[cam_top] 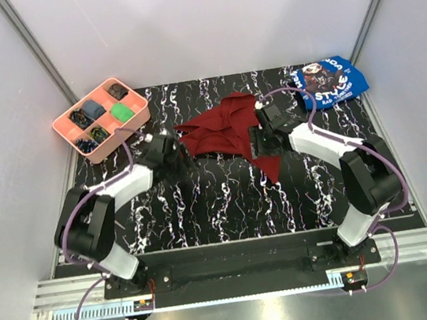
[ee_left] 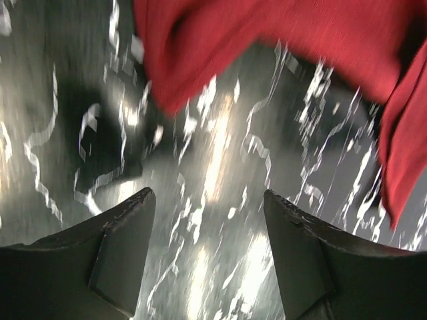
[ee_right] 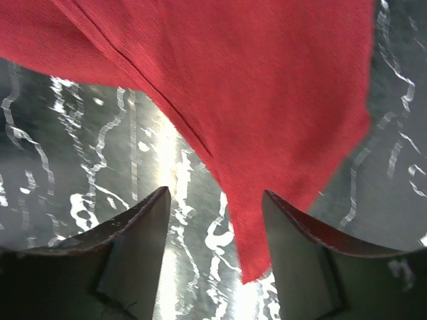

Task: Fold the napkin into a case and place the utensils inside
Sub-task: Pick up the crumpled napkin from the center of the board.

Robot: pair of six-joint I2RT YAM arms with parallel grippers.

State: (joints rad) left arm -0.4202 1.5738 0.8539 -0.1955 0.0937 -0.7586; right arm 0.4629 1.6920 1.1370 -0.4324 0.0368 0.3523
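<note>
At the bottom of the left wrist view, the left gripper (ee_left: 207,200) is seen spread wide, with nothing between its fingers. The right gripper (ee_right: 215,195) is also spread, and a corner of the napkin (ee_right: 267,120) is draped toward its gap. From above, the napkin (cam_top: 221,131) is seen crumpled at upper centre of the table (cam_top: 227,198), between both grippers. A pink tray (cam_top: 109,149) is set upper left, a blue cloth (cam_top: 329,80) upper right.

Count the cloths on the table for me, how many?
2. The red napkin lies crumpled in the middle; the blue printed cloth sits at the far right corner. None looks hidden.
</note>
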